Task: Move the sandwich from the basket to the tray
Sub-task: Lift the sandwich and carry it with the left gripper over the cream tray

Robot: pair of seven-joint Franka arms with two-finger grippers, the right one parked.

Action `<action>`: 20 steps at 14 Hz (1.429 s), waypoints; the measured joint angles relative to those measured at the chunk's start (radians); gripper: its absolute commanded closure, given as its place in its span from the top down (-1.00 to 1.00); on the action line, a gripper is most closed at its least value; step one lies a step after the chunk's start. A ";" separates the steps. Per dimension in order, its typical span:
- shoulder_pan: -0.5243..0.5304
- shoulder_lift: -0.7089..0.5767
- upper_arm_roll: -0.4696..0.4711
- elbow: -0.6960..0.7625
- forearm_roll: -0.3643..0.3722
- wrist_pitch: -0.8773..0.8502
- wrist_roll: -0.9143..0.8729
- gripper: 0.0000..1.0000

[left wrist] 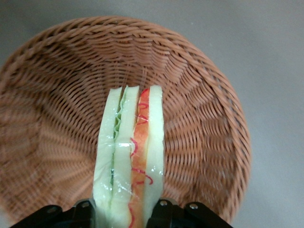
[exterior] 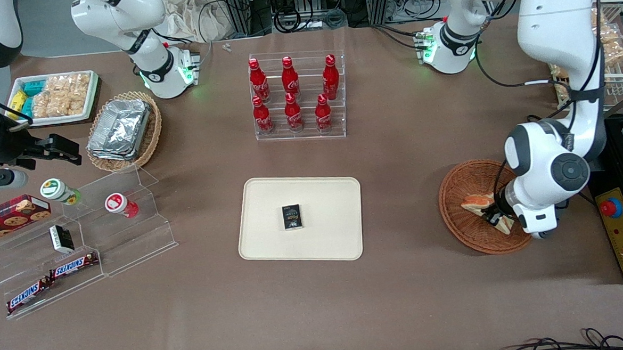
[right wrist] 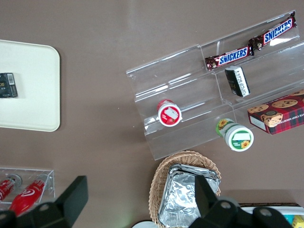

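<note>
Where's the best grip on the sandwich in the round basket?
Across the two bread faces, from above. The sandwich stands on edge in the basket, its filling layers facing up, so its flat faces suit the pads. The gripper already straddles the middle of it this way.

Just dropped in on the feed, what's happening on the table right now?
The left arm's gripper is down in the basket, its fingers closed on either side of the wrapped sandwich. The sandwich is gripped but remains over the basket; whether it has lifted off the weave cannot be told. The tray lies in the middle of the table toward the parked arm's end from the basket, holding only a small black box.
</note>
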 measured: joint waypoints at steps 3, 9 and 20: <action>-0.003 -0.048 -0.002 0.194 0.000 -0.305 0.039 -1.00; -0.041 0.036 -0.186 0.574 0.001 -0.577 0.052 -1.00; -0.253 0.439 -0.311 0.705 0.016 -0.250 0.141 -1.00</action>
